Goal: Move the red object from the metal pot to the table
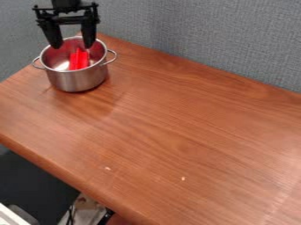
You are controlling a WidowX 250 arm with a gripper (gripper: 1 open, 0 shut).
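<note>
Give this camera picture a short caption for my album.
Open robot hand poised above the metal pot holding the red object.

Red bar (77, 58): a bright red, long plastic piece lying inside the pot (77, 74), its length running from the near side toward the far rim. The pot is small, round, shiny steel with straight sides and a small side handle showing at its right, standing upright. It sits near the far left corner of the worktop (177, 123), a glossy reddish-brown wooden surface with visible grain.
</note>
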